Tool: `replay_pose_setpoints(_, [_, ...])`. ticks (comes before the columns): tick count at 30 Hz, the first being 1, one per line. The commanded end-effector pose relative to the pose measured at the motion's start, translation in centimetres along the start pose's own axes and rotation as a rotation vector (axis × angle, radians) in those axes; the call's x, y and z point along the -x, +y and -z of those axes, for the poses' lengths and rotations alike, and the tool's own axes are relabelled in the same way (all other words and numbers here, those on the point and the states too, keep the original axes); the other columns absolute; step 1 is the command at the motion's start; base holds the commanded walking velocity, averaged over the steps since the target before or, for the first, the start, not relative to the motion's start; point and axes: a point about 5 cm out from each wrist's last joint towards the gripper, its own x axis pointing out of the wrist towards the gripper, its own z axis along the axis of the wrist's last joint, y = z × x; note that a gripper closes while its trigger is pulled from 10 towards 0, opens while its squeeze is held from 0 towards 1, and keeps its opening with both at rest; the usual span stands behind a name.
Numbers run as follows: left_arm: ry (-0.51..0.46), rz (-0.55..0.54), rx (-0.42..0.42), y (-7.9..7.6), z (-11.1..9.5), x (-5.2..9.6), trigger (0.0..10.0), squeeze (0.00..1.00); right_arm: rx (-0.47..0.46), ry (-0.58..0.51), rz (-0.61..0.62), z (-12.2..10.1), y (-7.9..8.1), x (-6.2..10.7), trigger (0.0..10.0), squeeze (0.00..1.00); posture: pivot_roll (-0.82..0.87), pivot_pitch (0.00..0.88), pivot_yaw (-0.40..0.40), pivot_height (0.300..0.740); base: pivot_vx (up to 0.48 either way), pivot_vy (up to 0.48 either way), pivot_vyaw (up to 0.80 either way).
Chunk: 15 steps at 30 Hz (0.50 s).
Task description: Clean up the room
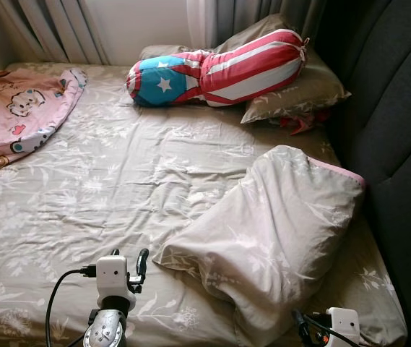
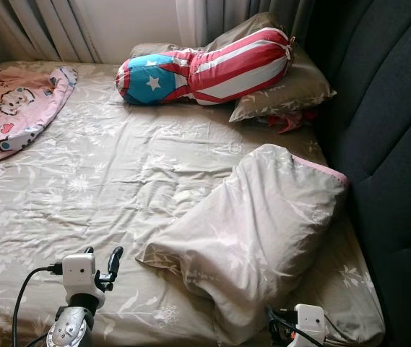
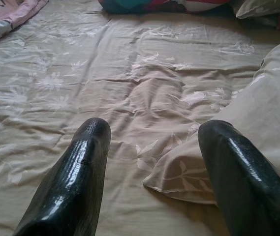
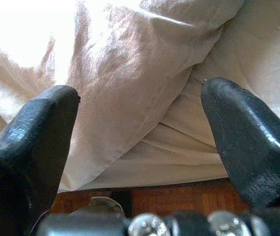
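Left wrist view | left claw (image 3: 152, 162) spread | beside pillow (image 1: 277, 224)

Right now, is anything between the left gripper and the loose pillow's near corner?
Nothing visible. The left gripper is open, and only bare bedsheet lies between its fingers and the corner of the pillow. The right gripper is also open, at the pillow's near edge.

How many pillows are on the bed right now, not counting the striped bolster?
3: a large floral pillow lying askew at the near right by the headboard, and two pillows at the far end under and behind the bolster. More may be hidden behind it.
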Motion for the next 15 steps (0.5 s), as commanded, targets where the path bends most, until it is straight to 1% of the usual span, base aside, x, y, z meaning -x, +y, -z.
replay_pose_setpoints(1, [0.025,-0.005,0.005,-0.01,0.49,0.41,10.0,0.0,-0.011,0.005,0.019,0.39,-0.3,0.37,10.0,0.0,-0.05,0.109,-0.043,0.719,0.0,0.0,0.0])
replay_pose_setpoints(15, [0.025,-0.005,0.005,-0.01,0.49,0.41,10.0,0.0,-0.011,0.005,0.019,0.39,-0.3,0.37,10.0,0.0,-0.05,0.109,-0.043,0.719,0.0,0.0,0.0])
